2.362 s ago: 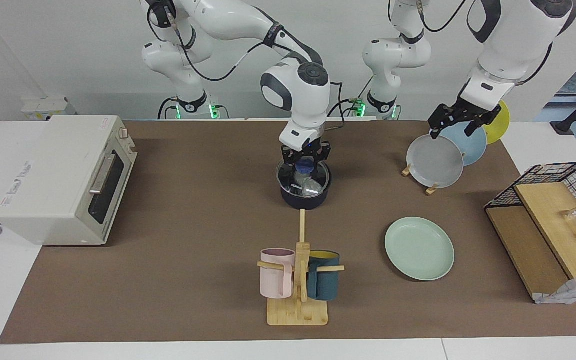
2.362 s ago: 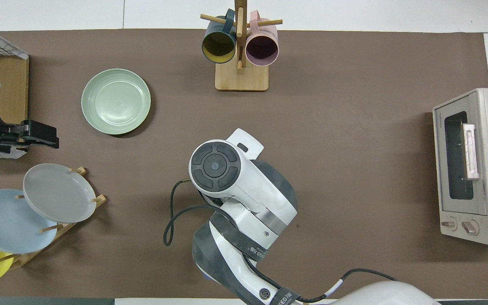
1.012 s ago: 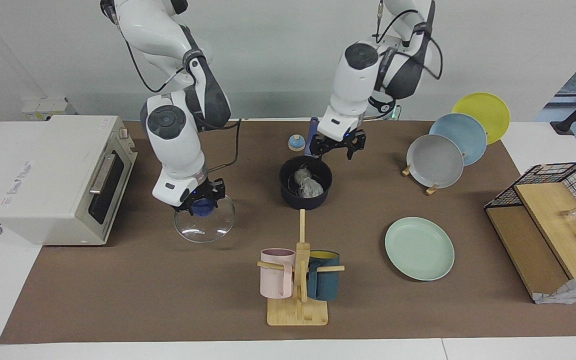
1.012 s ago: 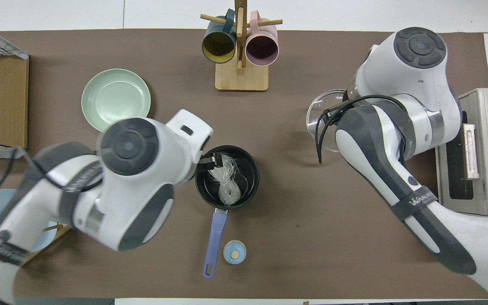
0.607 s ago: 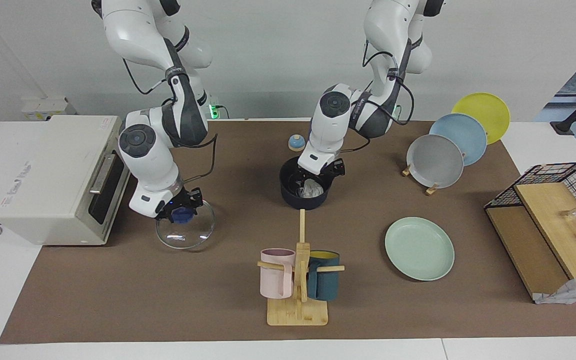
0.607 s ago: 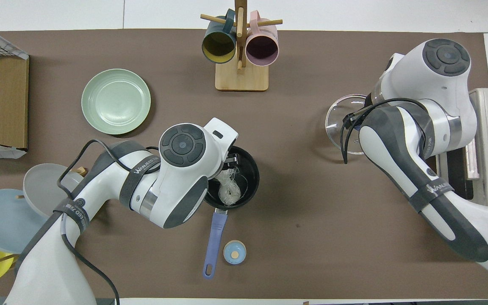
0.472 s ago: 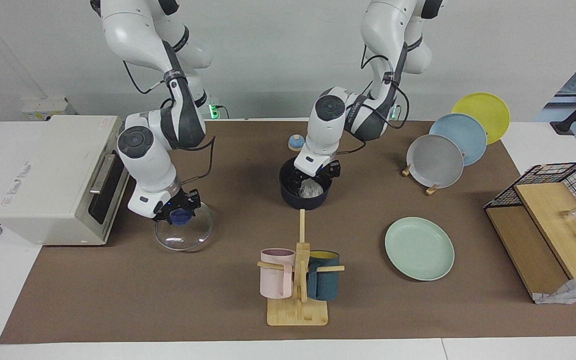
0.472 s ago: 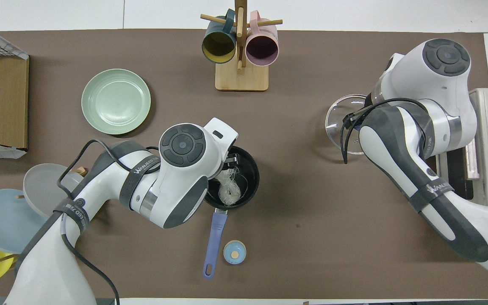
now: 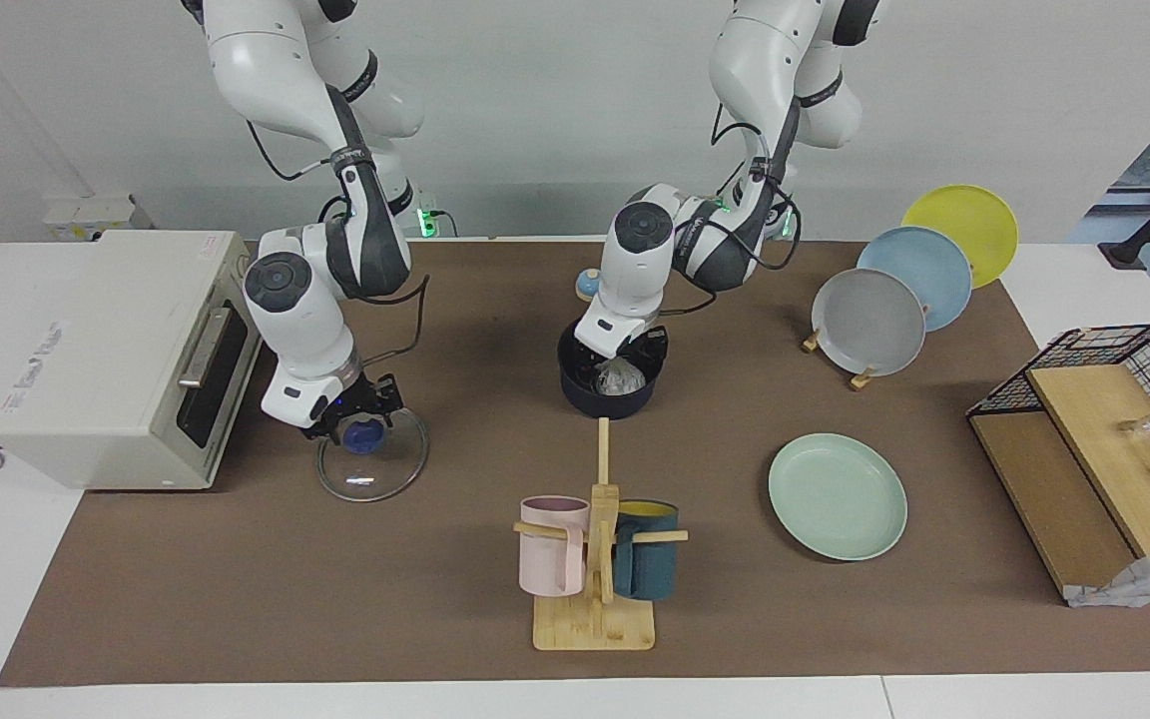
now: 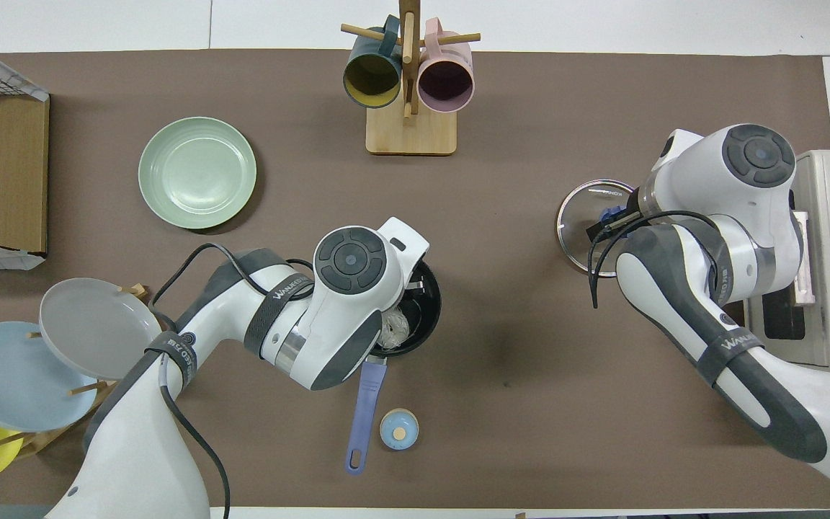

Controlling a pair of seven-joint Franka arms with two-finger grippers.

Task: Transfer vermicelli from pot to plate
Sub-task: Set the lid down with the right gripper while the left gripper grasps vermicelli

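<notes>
The dark navy pot [image 9: 585,394] stands mid-table, its blue handle [image 10: 362,411] pointing toward the robots. The vermicelli [image 9: 619,377] lies inside it as a whitish wrapped bundle, partly hidden in the overhead view [image 10: 393,328]. My left gripper [image 9: 627,352] is lowered into the pot, right at the vermicelli; its hand [image 10: 350,263] covers much of the pot from above. The mint-green plate [image 9: 838,496] lies bare, farther from the robots and toward the left arm's end. My right gripper [image 9: 360,424] is open at the blue knob of the glass lid [image 9: 385,474], which lies flat on the mat in front of the oven.
A toaster oven [image 9: 116,359] stands at the right arm's end. A wooden mug rack [image 9: 595,559] with two mugs stands farther out than the pot. A rack with a grey plate [image 9: 869,320], a blue one and a yellow one, and a wire basket [image 9: 1114,350] are at the left arm's end. A small blue round object [image 10: 398,429] sits by the pot handle.
My right gripper took the lid off the pot, carried it toward the oven and lowered it flat onto the mat. My left gripper came over from the plate rack and sank into the pot.
</notes>
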